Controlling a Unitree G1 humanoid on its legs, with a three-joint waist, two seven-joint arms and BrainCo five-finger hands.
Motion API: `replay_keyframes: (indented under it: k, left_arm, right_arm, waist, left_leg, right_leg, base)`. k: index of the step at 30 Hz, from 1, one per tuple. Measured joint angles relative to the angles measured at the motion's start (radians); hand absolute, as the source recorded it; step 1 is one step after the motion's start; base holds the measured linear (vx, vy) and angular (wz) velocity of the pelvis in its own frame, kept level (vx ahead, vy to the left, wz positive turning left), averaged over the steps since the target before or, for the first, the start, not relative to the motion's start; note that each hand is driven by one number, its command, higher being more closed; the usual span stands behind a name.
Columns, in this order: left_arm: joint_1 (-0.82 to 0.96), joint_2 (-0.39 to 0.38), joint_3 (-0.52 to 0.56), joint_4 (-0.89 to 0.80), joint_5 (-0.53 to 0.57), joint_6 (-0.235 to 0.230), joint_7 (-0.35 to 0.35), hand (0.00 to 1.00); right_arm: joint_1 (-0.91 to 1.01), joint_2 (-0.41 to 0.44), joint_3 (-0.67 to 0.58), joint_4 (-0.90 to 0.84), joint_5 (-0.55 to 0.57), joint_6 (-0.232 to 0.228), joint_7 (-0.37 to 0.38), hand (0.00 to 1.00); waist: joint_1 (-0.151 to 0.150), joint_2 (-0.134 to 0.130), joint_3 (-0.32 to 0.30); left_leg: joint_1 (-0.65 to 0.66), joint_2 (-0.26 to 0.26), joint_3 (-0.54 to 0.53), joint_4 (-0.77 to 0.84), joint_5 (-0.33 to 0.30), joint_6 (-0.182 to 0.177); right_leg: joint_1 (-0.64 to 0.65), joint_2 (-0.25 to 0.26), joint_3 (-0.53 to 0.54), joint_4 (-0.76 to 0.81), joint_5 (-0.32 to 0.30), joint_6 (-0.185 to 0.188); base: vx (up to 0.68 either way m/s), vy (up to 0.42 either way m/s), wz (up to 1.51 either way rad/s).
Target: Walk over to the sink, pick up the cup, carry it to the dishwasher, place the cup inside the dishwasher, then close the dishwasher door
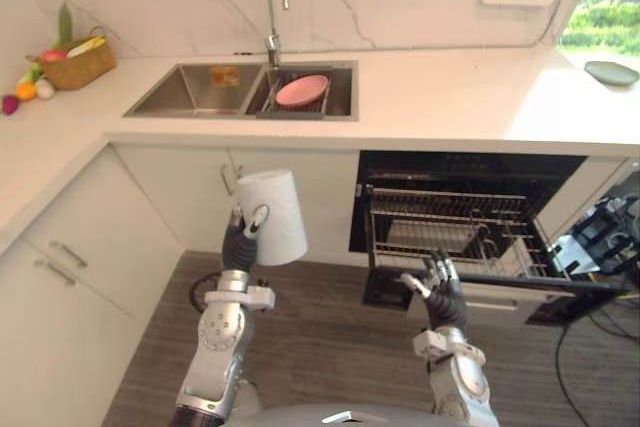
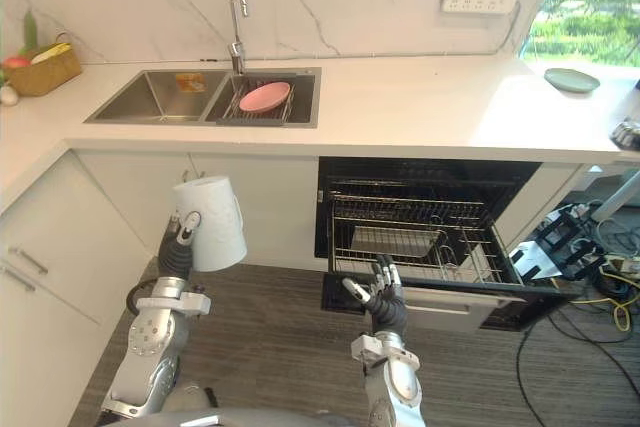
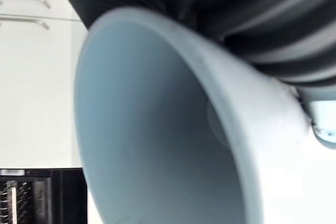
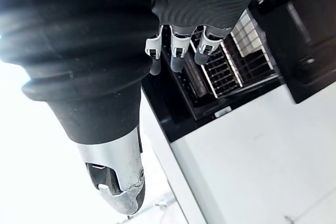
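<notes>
Clamping pale bluish-white tapered cup [image 1: 273, 215] in left hand [image 1: 238, 245], thumb curled over the near wall, rest of the hand wrapped behind. Holding it raised, off every surface, in front of the white cabinet doors [image 1: 190, 192] under the stainless double sink [image 1: 190, 92]. Carrying it mouth toward the wrist, hollow inside facing the left wrist view; probably so it goes into the rack upside down to drain. Gripping mid-wall, likely for balance while walking.

Hanging right hand [image 1: 440, 287] empty, fingers spread and relaxed, just in front of the black built-in dishwasher [image 1: 460, 172]; likely reserved for the door.

Standing wide open: dark door [image 1: 385, 292] dropped down, grey wire rack [image 1: 450, 222] drawn forward, so offering a clear drop-in from above. Lying in the sink's right basin: round pink plate [image 1: 301, 91], not part of the job.

Judging pickup done, carry part-way, placing and door closing not yet done. Needing a shift right before lowering; risking a clip on the rack's front rim.
</notes>
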Motion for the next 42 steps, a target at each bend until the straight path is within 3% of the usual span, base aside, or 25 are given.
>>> replay_keyframes:
  k: [1, 3, 5, 6, 7, 8, 10, 12, 14, 15, 16, 17, 18, 20, 22, 23, 24, 25, 28, 33, 35, 36, 37, 40, 42]
  left_arm:
    - [0.0, 0.005, -0.001, -0.001, 0.0, 0.001, -0.009, 1.0]
    - [-0.001, 0.014, -0.003, -0.009, -0.001, 0.002, -0.018, 1.0]
    - [0.0, 0.013, -0.007, -0.01, -0.008, 0.002, -0.026, 1.0]
    - [-0.004, 0.03, -0.013, -0.007, -0.009, 0.001, -0.038, 1.0]
    - [-0.024, 0.082, -0.009, -0.006, -0.009, 0.002, -0.045, 1.0]
    - [-0.027, 0.101, -0.009, -0.006, -0.012, 0.002, -0.046, 1.0]
    - [-0.043, 0.121, -0.012, -0.006, -0.027, 0.012, -0.051, 1.0]
    - [-0.066, 0.116, -0.03, -0.006, -0.042, 0.013, -0.055, 1.0]
    - [-0.078, 0.109, -0.05, -0.008, -0.045, 0.014, -0.055, 1.0]
    - [-0.078, 0.099, -0.062, -0.009, -0.042, 0.016, -0.05, 1.0]
    - [-0.077, 0.095, -0.063, -0.009, -0.041, 0.017, -0.038, 1.0]
    - [-0.08, 0.094, -0.047, -0.012, -0.033, 0.018, -0.003, 1.0]
    - [-0.08, 0.094, -0.04, -0.015, -0.027, 0.018, 0.023, 1.0]
    - [-0.08, 0.094, 0.004, -0.048, -0.003, 0.013, 0.141, 1.0]
    - [-0.08, 0.093, 0.033, -0.072, 0.027, -0.012, 0.213, 1.0]
    - [-0.081, 0.094, 0.045, -0.078, 0.055, -0.025, 0.254, 1.0]
    - [-0.081, 0.094, 0.047, -0.079, 0.072, -0.032, 0.273, 1.0]
    - [-0.081, 0.081, 0.039, -0.078, 0.099, -0.037, 0.299, 1.0]
    - [-0.111, 0.03, 0.024, -0.077, 0.133, -0.037, 0.338, 1.0]
    - [-0.095, 0.014, -0.008, -0.078, 0.157, -0.037, 0.35, 1.0]
    - [-0.064, 0.01, -0.004, -0.076, 0.16, -0.035, 0.362, 1.0]
    - [-0.041, 0.007, 0.0, -0.076, 0.16, -0.035, 0.366, 1.0]
    - [-0.016, 0.009, 0.002, -0.074, 0.16, -0.035, 0.366, 1.0]
    - [0.017, 0.011, 0.017, -0.073, 0.163, -0.048, 0.357, 1.0]
    - [0.015, 0.011, 0.057, -0.074, 0.177, -0.057, 0.361, 1.0]
  right_arm:
    - [-0.022, -0.007, -0.002, 0.0, -0.005, 0.0, -0.008, 0.0]
    - [-0.039, -0.014, -0.002, 0.0, -0.006, -0.002, -0.026, 0.0]
    - [-0.031, -0.046, -0.003, 0.0, -0.007, -0.003, -0.035, 0.0]
    - [-0.029, -0.054, -0.013, 0.018, -0.007, -0.001, -0.041, 0.0]
    - [-0.037, -0.009, -0.014, 0.045, -0.006, 0.001, -0.042, 0.0]
    - [-0.031, 0.006, -0.014, 0.045, -0.006, -0.001, -0.041, 0.0]
    - [-0.019, 0.023, -0.028, 0.041, -0.006, -0.006, -0.042, 0.0]
    - [-0.013, 0.035, -0.054, 0.035, 0.013, -0.032, -0.049, 0.0]
    - [-0.01, 0.044, -0.078, 0.015, 0.032, -0.049, -0.064, 0.0]
    - [-0.005, 0.046, -0.079, -0.011, 0.031, -0.049, -0.065, 0.0]
    - [-0.006, 0.046, -0.077, -0.019, 0.027, -0.049, -0.065, 0.0]
    - [-0.007, 0.066, -0.064, -0.05, 0.002, -0.048, -0.063, 0.0]
    - [-0.006, 0.073, -0.054, -0.066, -0.005, -0.047, -0.059, 0.0]
    - [0.01, 0.095, -0.026, -0.153, -0.007, -0.037, -0.033, 0.0]
    - [0.022, 0.097, -0.021, -0.237, -0.007, -0.026, -0.021, 0.0]
    - [0.023, 0.097, -0.019, -0.27, -0.006, -0.02, -0.017, 0.0]
    - [0.023, 0.097, -0.018, -0.281, -0.004, -0.018, -0.015, 0.0]
    - [0.018, 0.084, -0.019, -0.286, -0.001, -0.011, -0.014, 0.0]
    - [0.013, 0.07, -0.024, -0.285, 0.037, 0.004, -0.014, 0.0]
    - [0.015, 0.063, -0.017, -0.318, 0.056, 0.027, -0.007, 0.0]
    - [0.011, 0.062, -0.001, -0.324, 0.074, 0.032, 0.005, 0.0]
    - [0.014, 0.058, 0.003, -0.342, 0.073, 0.039, 0.009, 0.0]
    - [0.011, 0.056, -0.003, -0.353, 0.073, 0.04, 0.009, 0.0]
    - [-0.013, 0.04, -0.014, -0.337, 0.073, 0.04, 0.01, 0.0]
    - [-0.049, 0.024, -0.014, -0.299, 0.072, 0.042, 0.011, 0.0]
  waist:
    - [-0.003, -0.015, 0.003]
    - [0.001, -0.03, 0.007]
    - [-0.006, -0.008, -0.005]
    - [-0.023, -0.009, -0.027]
    - [-0.043, -0.077, -0.015]
    - [-0.044, -0.084, -0.012]
    - [-0.061, -0.085, -0.013]
    - [-0.066, -0.087, -0.014]
    - [-0.067, -0.081, -0.013]
    - [-0.07, -0.075, -0.011]
    - [-0.07, -0.07, -0.01]
    - [-0.071, -0.052, 0.0]
    - [-0.072, -0.048, 0.004]
    - [-0.075, -0.056, 0.004]
    - [-0.079, -0.067, 0.005]
    - [-0.091, -0.073, 0.003]
    - [-0.095, -0.079, 0.002]
    - [-0.094, -0.084, -0.001]
    - [-0.099, -0.04, 0.021]
    - [-0.089, -0.01, 0.013]
    - [-0.081, -0.009, 0.02]
    - [-0.062, 0.006, 0.028]
    - [-0.04, 0.025, 0.036]
    - [-0.016, 0.05, 0.031]
    - [-0.01, 0.044, 0.032]
  left_leg:
    - [0.023, -0.038, -0.069, -0.224, 0.065, 0.0]
    - [0.038, -0.063, -0.153, -0.384, 0.165, -0.009]
    - [0.051, -0.065, -0.17, -0.46, 0.39, 0.031]
    - [0.076, -0.077, -0.165, -0.439, 0.305, -0.089]
    - [0.089, -0.135, -0.136, -0.422, 0.279, -0.057]
    - [0.093, -0.14, -0.132, -0.417, 0.261, -0.051]
    - [0.127, -0.16, -0.108, -0.422, 0.218, -0.02]
    - [0.165, -0.191, -0.084, -0.426, 0.185, 0.008]
    - [0.202, -0.214, -0.039, -0.427, 0.148, 0.038]
    - [0.237, -0.225, 0.009, -0.428, 0.122, 0.061]
    - [0.254, -0.224, 0.038, -0.428, 0.107, 0.069]
    - [0.29, -0.198, 0.105, -0.427, 0.074, 0.077]
    - [0.304, -0.187, 0.131, -0.428, 0.062, 0.077]
    - [0.339, -0.156, 0.222, -0.428, 0.034, 0.065]
    - [0.354, -0.149, 0.274, -0.425, 0.019, 0.054]
    - [0.353, -0.152, 0.292, -0.41, 0.007, 0.048]
    - [0.352, -0.155, 0.297, -0.397, -0.004, 0.044]
    - [0.35, -0.155, 0.294, -0.37, -0.027, 0.036]
    - [0.339, -0.149, 0.26, -0.366, -0.042, 0.031]
    - [0.368, -0.097, 0.246, -0.338, -0.085, -0.017]
    - [0.261, 0.012, 0.178, 0.023, -0.116, -0.012]
    - [0.154, 0.076, 0.106, 0.279, -0.055, 0.018]
    - [0.074, 0.1, 0.019, 0.425, -0.014, -0.005]
    - [0.035, 0.029, -0.055, 0.349, -0.067, -0.01]
    - [0.061, -0.069, -0.088, 0.022, -0.069, 0.002]
  right_leg:
    - [0.003, -0.037, 0.048, 0.012, -0.018, 0.029]
    - [0.011, -0.094, 0.122, 0.038, -0.051, 0.081]
    - [0.031, -0.126, 0.167, 0.061, -0.096, 0.156]
    - [0.042, -0.169, 0.188, 0.072, -0.123, 0.196]
    - [0.037, -0.235, 0.198, 0.094, -0.1, 0.205]
    - [0.034, -0.24, 0.205, 0.094, -0.066, 0.216]
    - [0.033, -0.255, 0.214, 0.091, 0.089, 0.246]
    - [0.009, -0.288, 0.215, 0.15, 0.168, 0.223]
    - [-0.092, -0.331, 0.204, 0.306, 0.253, 0.117]
    - [-0.157, -0.368, 0.17, 0.394, 0.33, 0.013]
    - [-0.181, -0.382, 0.149, 0.424, 0.358, 0.002]
    - [-0.253, -0.369, 0.09, 0.517, 0.274, 0.065]
    - [-0.278, -0.352, 0.05, 0.543, 0.226, 0.077]
    - [-0.316, -0.248, -0.101, 0.476, 0.099, 0.1]
    - [-0.31, -0.163, -0.144, 0.299, 0.095, 0.082]
    - [-0.309, -0.122, -0.141, 0.195, 0.159, 0.064]
    - [-0.309, -0.11, -0.139, 0.157, 0.213, 0.05]
    - [-0.284, -0.099, -0.139, 0.119, 0.201, 0.02]
    - [-0.249, -0.072, -0.142, 0.024, 0.205, 0.02]
    - [-0.18, -0.015, -0.14, -0.006, 0.14, 0.018]
    - [-0.133, 0.015, -0.135, -0.011, 0.11, 0.002]
    - [-0.101, 0.037, -0.125, -0.017, 0.101, -0.01]
    - [-0.072, 0.054, -0.109, -0.027, 0.093, -0.016]
    - [-0.048, 0.035, -0.058, -0.046, 0.09, -0.01]
    - [-0.057, -0.002, 0.008, -0.049, 0.112, 0.029]
  base:
    - [0.58, 0.26, -0.93]
    - [0.47, 0.326, -1.02]
    - [0.52, 0.47, -0.81]
    - [0.44, 0.509, -0.42]
    - [0.41, 0.492, -0.34]
    - [0.34, 0.426, -0.22]
    - [0.29, 0.387, -0.23]
    - [0.22, 0.336, -0.3]
    - [0.13, 0.304, -0.61]
    - [0.06, 0.22, -0.76]
    - [0.1, 0.287, -1.31]
    - [0.09, 0.212, -1.23]
    - [0.1, 0.207, -1.68]
    - [0.07, 0.107, -1.25]
    - [0.08, 0.039, -0.81]
    - [0.08, 0.005, -0.62]
    - [0.13, -0.058, -0.45]
    - [0.11, -0.052, -0.32]
    - [0.09, -0.03, -0.11]
    - [0.09, -0.065, 0.1]
    - [0.13, -0.096, 0.14]
    - [0.19, -0.098, -0.3]
    - [0.24, -0.053, -0.41]
    - [0.22, 0.063, -0.64]
    - [0.3, 0.164, -0.88]
